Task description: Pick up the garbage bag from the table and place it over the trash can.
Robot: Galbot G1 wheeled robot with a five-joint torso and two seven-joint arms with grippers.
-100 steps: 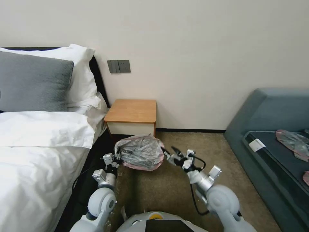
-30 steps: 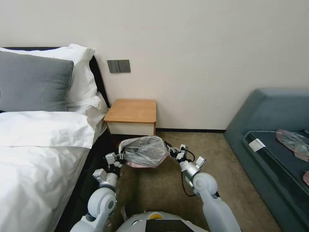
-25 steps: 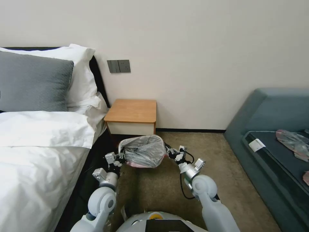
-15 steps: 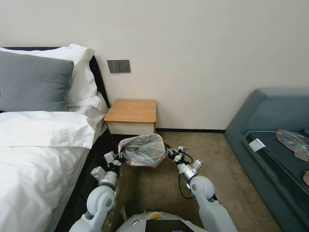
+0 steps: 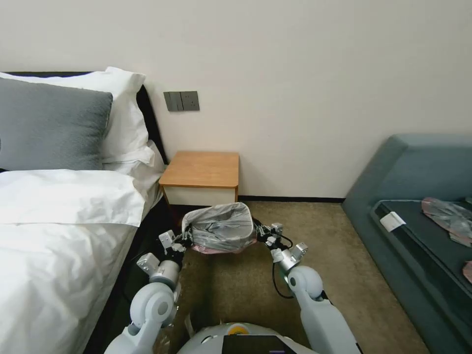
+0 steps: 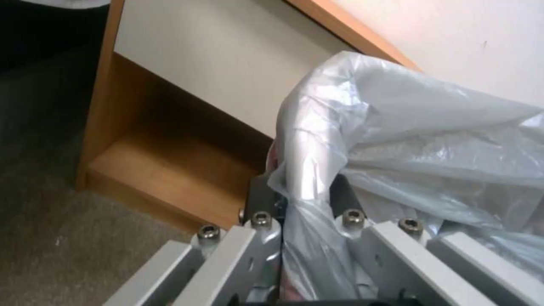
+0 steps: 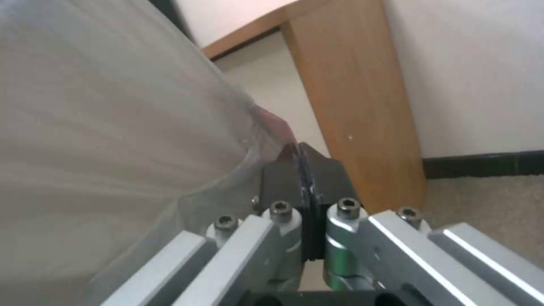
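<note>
The garbage bag (image 5: 220, 228), wrinkly grey plastic with a pink rim along its lower edge, hangs spread wide just above the carpet in front of the table (image 5: 201, 169). My left gripper (image 5: 183, 241) is shut on its left edge. In the left wrist view the plastic (image 6: 397, 140) runs between my left gripper's (image 6: 300, 204) closed fingers. My right gripper (image 5: 259, 230) is shut on the bag's right edge. The right wrist view has my right gripper (image 7: 301, 170) pinched on thin film (image 7: 113, 127) beside the table's side panel (image 7: 351, 93). The trash can is hidden by the bag.
A bed (image 5: 54, 221) with white linen and a grey pillow stands close on the left. A blue-grey sofa (image 5: 413, 182) on the right carries pinkish plastic pieces (image 5: 445, 211) and a white card (image 5: 392, 221). Open carpet (image 5: 305, 221) lies between the sofa and the bag.
The right gripper has sunk lower to the bag. The right arm has drawn in towards the bag, which went from a tilted bundle to a wide, upright, box-like shape.
</note>
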